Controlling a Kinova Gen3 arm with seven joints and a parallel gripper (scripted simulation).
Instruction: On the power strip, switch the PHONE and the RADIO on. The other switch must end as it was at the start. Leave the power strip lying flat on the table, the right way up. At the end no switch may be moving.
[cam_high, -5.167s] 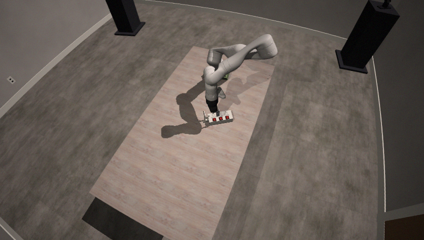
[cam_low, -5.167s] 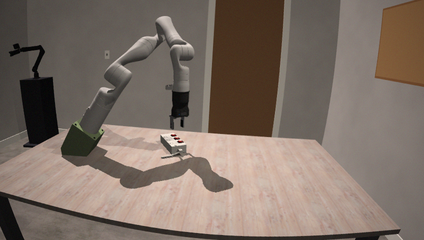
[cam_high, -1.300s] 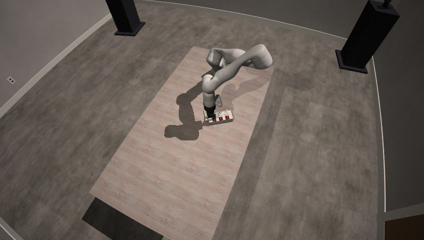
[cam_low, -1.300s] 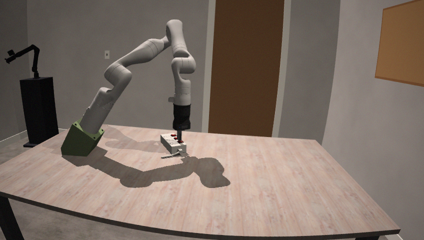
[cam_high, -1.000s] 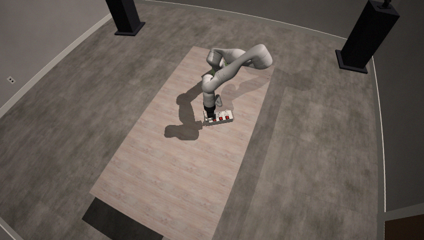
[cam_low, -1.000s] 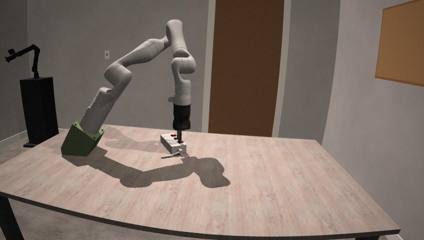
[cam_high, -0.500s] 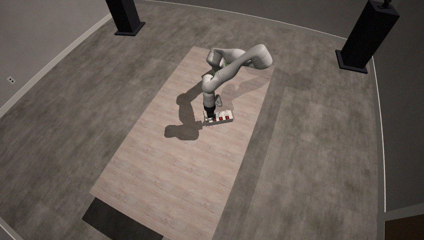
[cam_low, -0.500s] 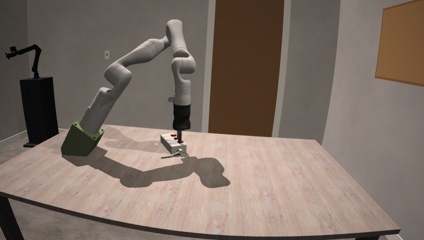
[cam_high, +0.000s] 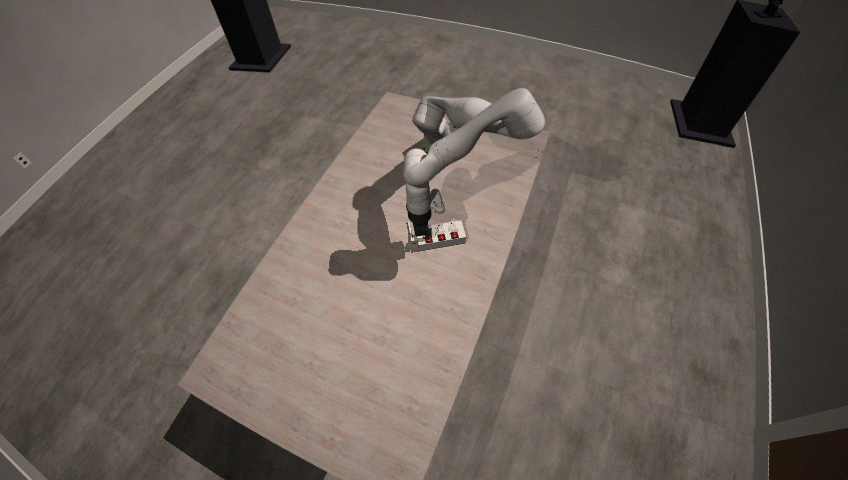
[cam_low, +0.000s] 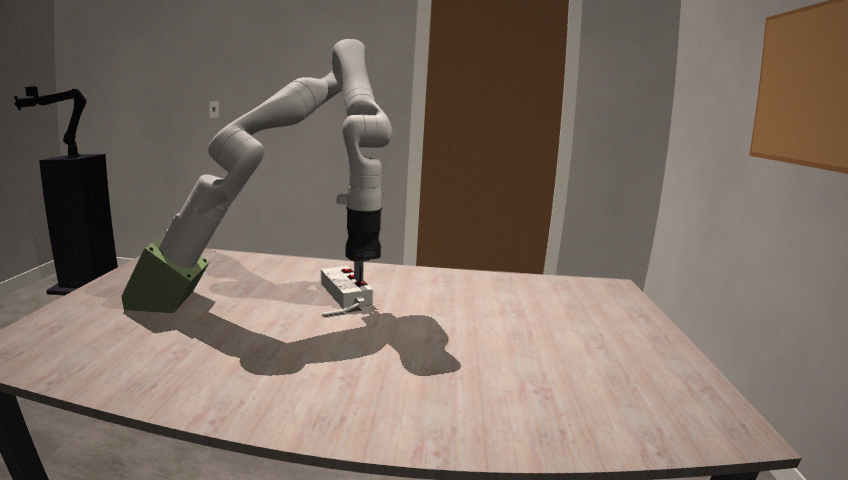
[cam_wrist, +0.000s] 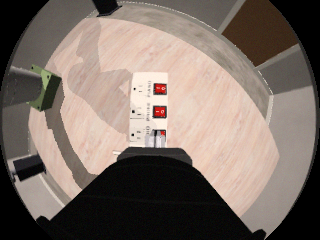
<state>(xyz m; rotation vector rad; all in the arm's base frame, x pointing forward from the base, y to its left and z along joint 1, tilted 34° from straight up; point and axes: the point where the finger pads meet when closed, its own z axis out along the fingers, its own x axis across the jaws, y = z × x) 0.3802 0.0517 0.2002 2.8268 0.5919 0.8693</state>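
A white power strip (cam_high: 437, 234) with three red rocker switches lies flat on the wooden table, also seen in the exterior view (cam_low: 346, 287) and the wrist view (cam_wrist: 150, 112). My gripper (cam_low: 358, 274) is shut with nothing between the fingers. It points straight down with its tips on or just above the switch at the strip's cable end (cam_high: 427, 239). In the wrist view the shut fingertips (cam_wrist: 159, 140) cover that nearest switch, and the two others (cam_wrist: 160, 111) (cam_wrist: 160, 88) show red beyond them. The labels are too small to read.
The arm's green base (cam_low: 161, 280) stands at the table's far end. A short grey cable stub (cam_low: 342, 309) sticks out of the strip's near end. Black pedestals (cam_high: 733, 71) (cam_high: 248, 30) stand on the floor away from the table.
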